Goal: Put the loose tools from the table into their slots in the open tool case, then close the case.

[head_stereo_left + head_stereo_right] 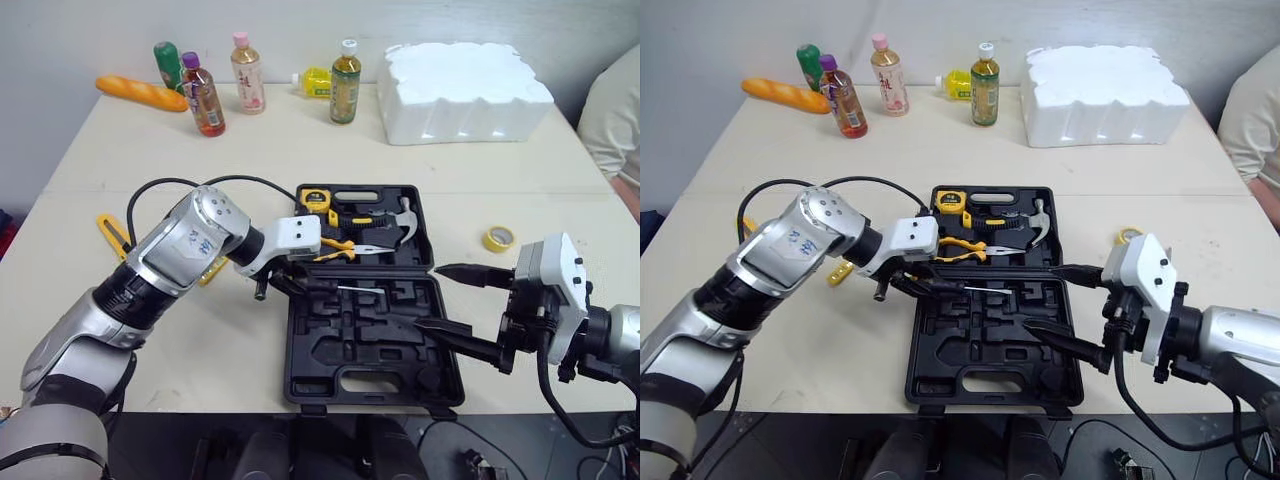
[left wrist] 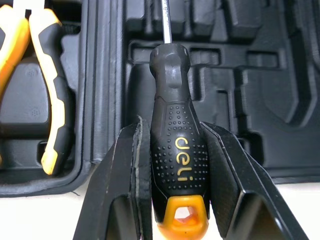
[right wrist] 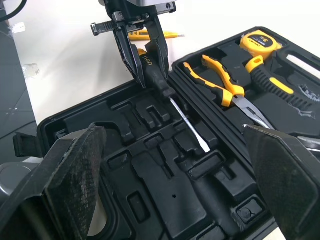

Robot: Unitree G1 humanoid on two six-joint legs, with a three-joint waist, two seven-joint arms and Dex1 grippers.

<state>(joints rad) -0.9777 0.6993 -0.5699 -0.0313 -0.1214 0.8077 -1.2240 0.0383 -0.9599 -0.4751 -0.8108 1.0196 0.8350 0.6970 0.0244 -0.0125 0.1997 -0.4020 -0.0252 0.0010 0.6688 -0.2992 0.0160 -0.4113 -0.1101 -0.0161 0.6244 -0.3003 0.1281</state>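
Bright, even indoor light, diffuse & from overhead: the pale cream desk (image 1: 500, 170) is evenly lit, w/ only short soft shadows under the plastic drink bottles (image 1: 345, 85) and the small yellow tape roll (image 1: 498, 238). The white foam block (image 1: 465, 90) is nearly blown out, little surface detail left. The black moulded-plastic tool case (image 1: 330, 330) reads v. dark; deep slots lose detail, ridges carry a faint sheen. In R wrist view the desk burns to plain white. In L wrist view, soft highlights on the dotted grip of the black-and-orange screwdriver (image 2: 177, 160); its steel shank glints.
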